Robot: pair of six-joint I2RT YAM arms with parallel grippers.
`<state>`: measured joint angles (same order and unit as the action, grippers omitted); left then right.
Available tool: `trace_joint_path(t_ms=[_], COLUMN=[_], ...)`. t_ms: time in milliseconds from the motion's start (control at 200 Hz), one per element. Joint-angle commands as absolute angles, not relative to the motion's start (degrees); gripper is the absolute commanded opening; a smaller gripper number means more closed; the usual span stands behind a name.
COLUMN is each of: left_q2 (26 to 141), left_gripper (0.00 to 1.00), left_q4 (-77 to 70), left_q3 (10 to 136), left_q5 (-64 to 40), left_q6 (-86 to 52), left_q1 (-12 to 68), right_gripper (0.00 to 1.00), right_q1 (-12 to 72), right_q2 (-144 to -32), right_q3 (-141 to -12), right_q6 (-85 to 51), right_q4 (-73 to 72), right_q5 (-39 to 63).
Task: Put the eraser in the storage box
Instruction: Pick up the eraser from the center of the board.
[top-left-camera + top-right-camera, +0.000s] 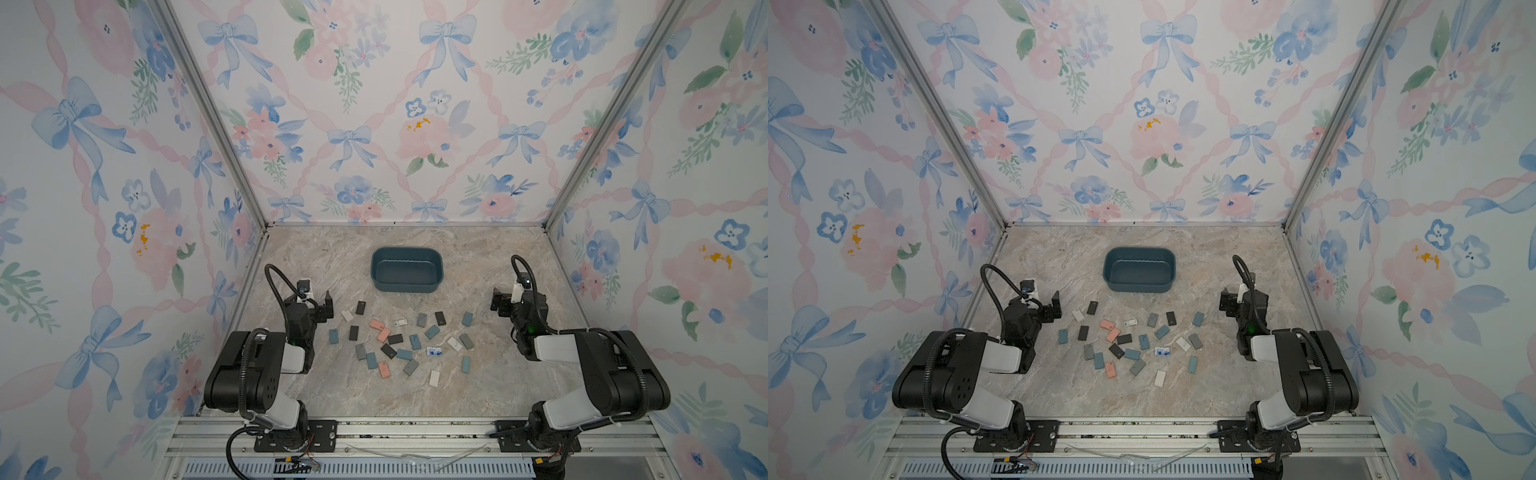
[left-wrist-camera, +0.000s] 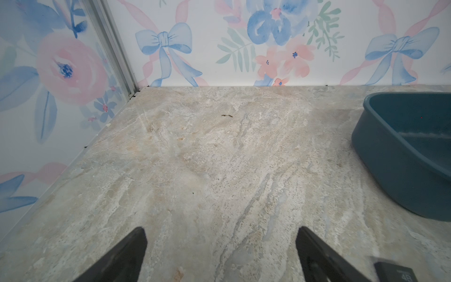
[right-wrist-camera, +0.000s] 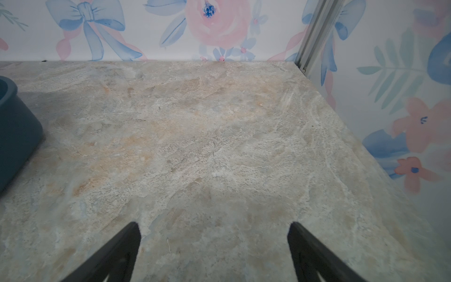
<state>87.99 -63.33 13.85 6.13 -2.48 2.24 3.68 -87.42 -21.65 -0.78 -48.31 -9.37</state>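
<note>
Okay, storage box (image 1: 407, 286): far centre of the table (image 1: 316, 257); nothing inside it in both top views.
Erasers (image 1: 377, 324): many, in pink, white, grey, blue and black; all lie flat on the table in a loose scatter on the near side of the box, between the two arms. None is in the box.
Left gripper (image 2: 219, 232): jaws spread wide with nothing between them; hovers over bare table, left of the scatter.
Black eraser (image 1: 360, 308): just right of the left gripper, at the far left edge of the scatter; likely the easiest pick.
Right gripper (image 3: 214, 227): jaws spread wide and empty; right of the scatter, with bare table below.
Progress: judged not started; nothing grasped, nothing delivered.
Left to do: choose an eraser, reach, grasp, lift, carry it to the box, release inside.
</note>
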Motion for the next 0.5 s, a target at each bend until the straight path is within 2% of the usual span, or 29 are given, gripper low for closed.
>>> trace_joint_path(t_ms=[0,110,180,295,495], left_q2=[88.9,88.9,88.1,80.5,71.0], left_gripper=[0.98,0.98,0.93,0.86,0.84], left_q4=[-65.3,-65.3,-64.9,-48.8,-40.3], left_q3=[14.9,14.9,15.5,20.8,22.7], left_q5=[5.8,5.5,6.4,7.5,13.1], left_q6=[-1.6,-1.5,-1.4,-2.2,-2.4], left_q1=[2.0,1.9,2.0,2.0,6.7], right_gripper=[0.96,0.96,0.96,0.96,0.96], right_q1=[3.3,3.3,3.3,3.5,3.9], right_q2=[-88.2,-88.2,-88.2,-87.7,-82.1], right_q3=[-22.8,-22.8,-22.8,-23.0,-22.9], right_q6=[0.0,0.0,-0.1,-0.4,-0.8], right_q4=[-50.0,-50.0,-50.1,-49.4,-44.8], right_q5=[-9.0,-9.0,-9.0,-10.4,-12.9])
